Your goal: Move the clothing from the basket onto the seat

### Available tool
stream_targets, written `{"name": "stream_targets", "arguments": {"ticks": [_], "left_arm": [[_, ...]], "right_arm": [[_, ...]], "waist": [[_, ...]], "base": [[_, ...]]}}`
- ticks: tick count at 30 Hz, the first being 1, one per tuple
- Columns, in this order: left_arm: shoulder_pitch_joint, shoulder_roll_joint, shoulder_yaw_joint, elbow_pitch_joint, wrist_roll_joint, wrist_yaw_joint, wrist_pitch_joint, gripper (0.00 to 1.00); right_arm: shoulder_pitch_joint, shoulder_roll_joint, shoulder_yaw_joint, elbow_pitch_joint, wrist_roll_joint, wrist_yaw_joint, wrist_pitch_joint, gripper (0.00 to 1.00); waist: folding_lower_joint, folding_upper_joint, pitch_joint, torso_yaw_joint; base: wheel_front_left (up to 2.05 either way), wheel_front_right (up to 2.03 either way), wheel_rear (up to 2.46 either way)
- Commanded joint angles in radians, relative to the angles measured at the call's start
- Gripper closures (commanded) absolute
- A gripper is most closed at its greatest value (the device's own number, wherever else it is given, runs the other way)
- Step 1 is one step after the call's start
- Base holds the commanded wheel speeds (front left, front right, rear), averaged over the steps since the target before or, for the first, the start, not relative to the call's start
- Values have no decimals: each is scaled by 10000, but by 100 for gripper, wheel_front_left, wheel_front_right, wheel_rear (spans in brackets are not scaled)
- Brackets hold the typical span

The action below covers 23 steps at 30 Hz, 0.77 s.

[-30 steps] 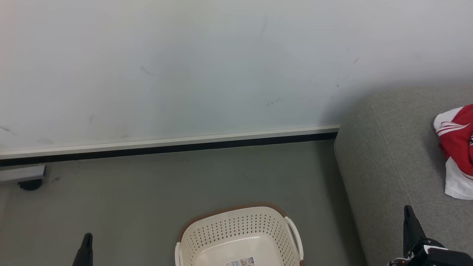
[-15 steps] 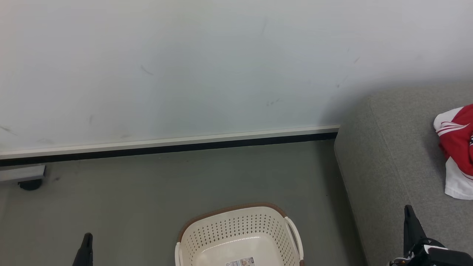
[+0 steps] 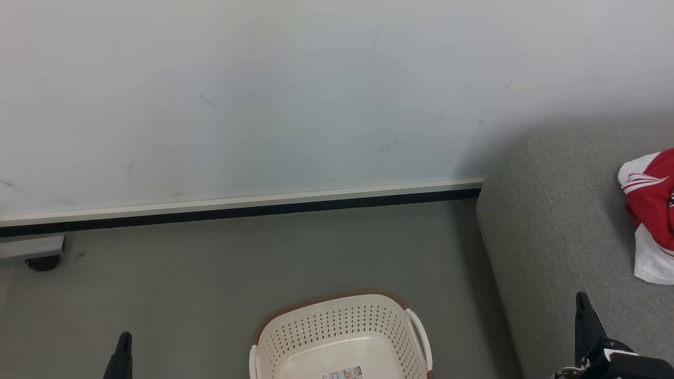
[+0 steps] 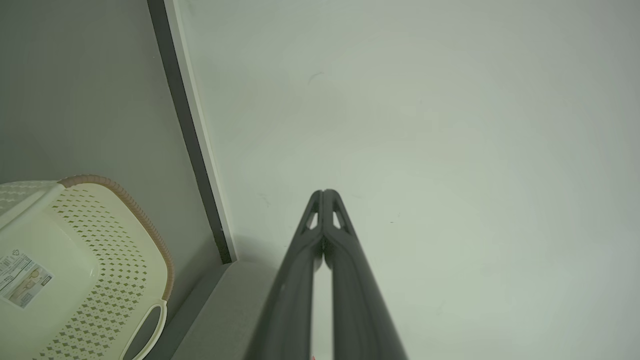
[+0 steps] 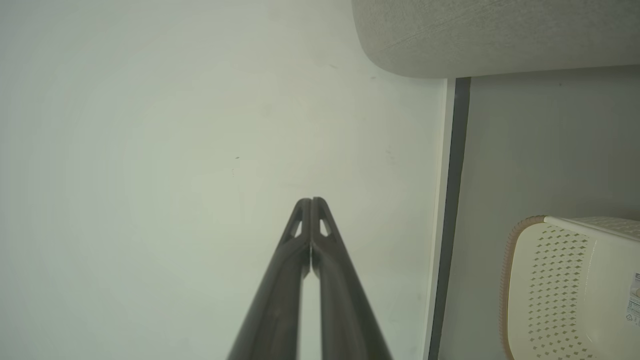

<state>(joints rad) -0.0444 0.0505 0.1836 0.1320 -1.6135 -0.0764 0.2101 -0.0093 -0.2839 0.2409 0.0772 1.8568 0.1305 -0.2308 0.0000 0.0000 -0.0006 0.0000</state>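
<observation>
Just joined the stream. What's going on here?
Nothing is being handled right now. Red and white clothing lies on the grey seat, at the head view's right edge. The basket sits on the floor beside the seat; what shows of its inside is bare apart from a label sticker. The left gripper and right gripper are both shut, empty, pointing toward the wall.

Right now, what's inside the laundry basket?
The basket shows a bare cream floor with a label sticker, nothing else in the visible part. Its near end is cut off by the frame, so unknown.
</observation>
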Motion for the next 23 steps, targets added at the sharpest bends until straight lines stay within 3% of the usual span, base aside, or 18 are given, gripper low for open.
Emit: {"name": "stream_targets", "arguments": {"ticks": [1, 23], "left_arm": [[-54, -7, 26, -6, -33, -17, 4, 100], [-53, -7, 26, -7, -33, -17, 4, 100]], "right_arm": [[-51, -79, 24, -50, 35, 4, -45, 100], [-65, -138, 93, -74, 85, 4, -113, 100]], "waist": [[0, 0, 0, 0], [0, 0, 1, 0]], "base": [[0, 0, 0], [0, 0, 0]]}}
